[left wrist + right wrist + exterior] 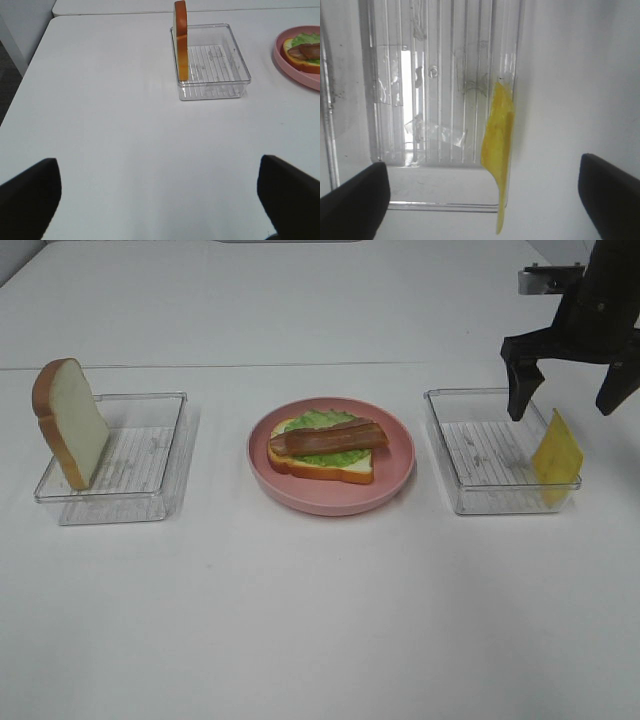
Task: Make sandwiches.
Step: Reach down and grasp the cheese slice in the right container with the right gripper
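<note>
**White table (320, 640), sandwich half built**

A pink plate (398, 478) at the centre holds the sandwich (320, 450): bread, lettuce, with bacon on top. The second bread slice (72, 422) stands in the left tray (150, 455). The cheese square (556, 455) leans on the right tray (480, 455) wall. The right gripper (562, 412) hovers above this tray, spread wide and empty. The left gripper (157, 167) is likewise spread, holding nothing.

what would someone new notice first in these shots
The half-built sandwich, topped with lettuce and bacon, sits on the pink plate in the middle. A bread slice stands upright at the left clear tray's edge. A yellow cheese slice stands on edge at the right tray's outer wall, with the right gripper hanging open over that tray.
</note>
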You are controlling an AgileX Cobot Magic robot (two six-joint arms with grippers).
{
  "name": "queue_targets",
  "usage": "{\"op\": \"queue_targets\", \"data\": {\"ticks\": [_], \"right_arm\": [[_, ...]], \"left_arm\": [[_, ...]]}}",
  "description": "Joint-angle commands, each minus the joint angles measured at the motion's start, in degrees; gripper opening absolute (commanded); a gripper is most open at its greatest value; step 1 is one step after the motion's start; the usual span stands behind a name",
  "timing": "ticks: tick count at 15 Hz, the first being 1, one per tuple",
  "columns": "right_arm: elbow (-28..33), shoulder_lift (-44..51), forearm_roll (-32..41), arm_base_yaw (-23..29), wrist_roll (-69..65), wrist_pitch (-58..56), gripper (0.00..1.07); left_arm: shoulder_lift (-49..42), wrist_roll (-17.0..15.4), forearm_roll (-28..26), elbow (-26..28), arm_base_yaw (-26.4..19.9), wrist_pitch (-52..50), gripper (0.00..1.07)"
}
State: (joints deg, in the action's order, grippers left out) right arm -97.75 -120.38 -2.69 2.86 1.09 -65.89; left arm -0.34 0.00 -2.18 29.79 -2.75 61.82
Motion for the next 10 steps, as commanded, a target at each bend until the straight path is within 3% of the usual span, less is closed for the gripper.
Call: {"op": "queue_targets", "data": {"ticks": [1, 10], "right_arm": [[3.27, 0.29, 0.69, -2.64, 1.03, 1.72, 0.98], [5.04, -2.58, 6.02, -4.3, 4.76, 4.18, 0.95]], "left_arm": [[-0.06, 0.0, -0.17, -0.11, 0.0, -0.23, 1.01], [-0.06, 0.0, -0.17, -0.11, 0.0, -0.23, 1.01]]}}
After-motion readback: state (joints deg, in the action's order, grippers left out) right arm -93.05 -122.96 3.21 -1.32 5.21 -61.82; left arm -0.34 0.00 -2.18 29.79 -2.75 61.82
